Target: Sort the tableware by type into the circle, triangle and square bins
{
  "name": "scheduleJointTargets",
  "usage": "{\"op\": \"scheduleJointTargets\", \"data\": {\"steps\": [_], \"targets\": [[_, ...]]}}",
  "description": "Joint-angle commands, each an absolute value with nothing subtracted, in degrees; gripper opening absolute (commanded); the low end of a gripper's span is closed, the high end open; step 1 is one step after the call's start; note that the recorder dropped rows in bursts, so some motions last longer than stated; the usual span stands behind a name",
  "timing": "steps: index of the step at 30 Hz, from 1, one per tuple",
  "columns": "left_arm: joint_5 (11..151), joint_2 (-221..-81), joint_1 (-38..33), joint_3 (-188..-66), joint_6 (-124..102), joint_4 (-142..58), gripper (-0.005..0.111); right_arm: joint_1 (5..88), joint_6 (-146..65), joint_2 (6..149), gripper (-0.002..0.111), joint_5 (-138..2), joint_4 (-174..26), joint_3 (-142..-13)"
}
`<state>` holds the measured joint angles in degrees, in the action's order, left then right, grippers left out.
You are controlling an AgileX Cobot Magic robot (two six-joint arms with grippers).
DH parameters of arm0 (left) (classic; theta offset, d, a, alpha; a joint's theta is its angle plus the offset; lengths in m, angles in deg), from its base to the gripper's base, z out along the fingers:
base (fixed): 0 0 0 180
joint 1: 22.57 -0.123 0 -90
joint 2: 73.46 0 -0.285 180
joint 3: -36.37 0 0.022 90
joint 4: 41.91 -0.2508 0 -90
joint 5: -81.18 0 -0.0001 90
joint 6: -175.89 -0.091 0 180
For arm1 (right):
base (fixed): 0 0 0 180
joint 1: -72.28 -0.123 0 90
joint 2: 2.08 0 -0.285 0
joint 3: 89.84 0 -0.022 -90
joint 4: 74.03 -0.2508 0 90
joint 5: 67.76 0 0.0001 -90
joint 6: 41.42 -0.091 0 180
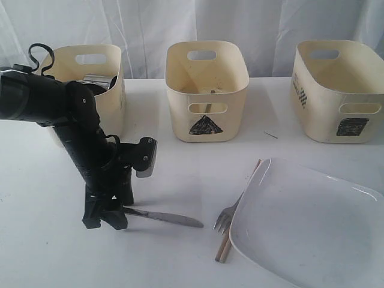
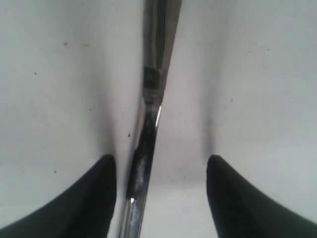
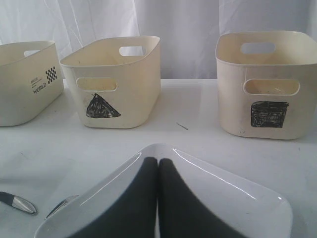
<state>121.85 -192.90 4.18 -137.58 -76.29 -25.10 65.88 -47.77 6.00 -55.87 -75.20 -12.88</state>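
Left gripper (image 1: 105, 219): jaws wide, empty, straddling knife (image 1: 162, 217) flat on table (image 1: 48, 258), evidently to pinch it.
Triangle bin (image 1: 207, 78): behind, likely cutlery's destination.
Fork (image 1: 227, 219), chopsticks (image 1: 223, 252): beside plate (image 1: 306, 228), unsorted.
Right gripper (image 3: 158, 166): closed, empty, hovering above plate, out of the way.

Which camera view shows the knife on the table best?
The left wrist view: the knife lies close up between the open left gripper's fingers. The exterior view shows the blade, with the handle end hidden behind the gripper. The right wrist view catches only its tip.
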Motion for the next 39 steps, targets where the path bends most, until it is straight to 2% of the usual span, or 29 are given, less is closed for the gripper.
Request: {"op": "scheduleJointTargets", "data": {"steps": [1,3,11,19,28,30,39], "targets": [[123.5,-194.0,4.4,-137.1,-76.3,-28.3,0.050,66.0,-47.7,5.7,0.000,-56.1,-74.8,-12.6],[123.9,-194.3,4.4,-137.1,-76.8,-29.8,0.046,66.0,-47.7,5.7,0.000,-56.1,-74.8,-12.6],[121.6,-196.0,4.4,-134.3,-77.0,-32.1,0.053,66.0,-47.7,5.7,0.000,-56.1,-74.8,-12.6],[112.3,-196.0,4.4,-129.8,-75.4,-36.7,0.052,66.0,-47.7,5.7,0.000,-56.1,-74.8,-12.6],[110.9,-196.0,4.4,-129.2,-75.4,-36.9,0.051,66.0,-47.7,5.7,0.000,-56.1,-74.8,-12.6],[111.2,-196.0,4.4,-129.2,-75.4,-36.9,0.047,66.0,-47.7,5.7,0.000,-56.1,-74.8,-12.6],[115.4,-196.0,4.4,-129.2,-75.9,-39.2,0.002,66.0,-47.7,5.7,0.000,-56.1,-74.8,-12.6]]}}
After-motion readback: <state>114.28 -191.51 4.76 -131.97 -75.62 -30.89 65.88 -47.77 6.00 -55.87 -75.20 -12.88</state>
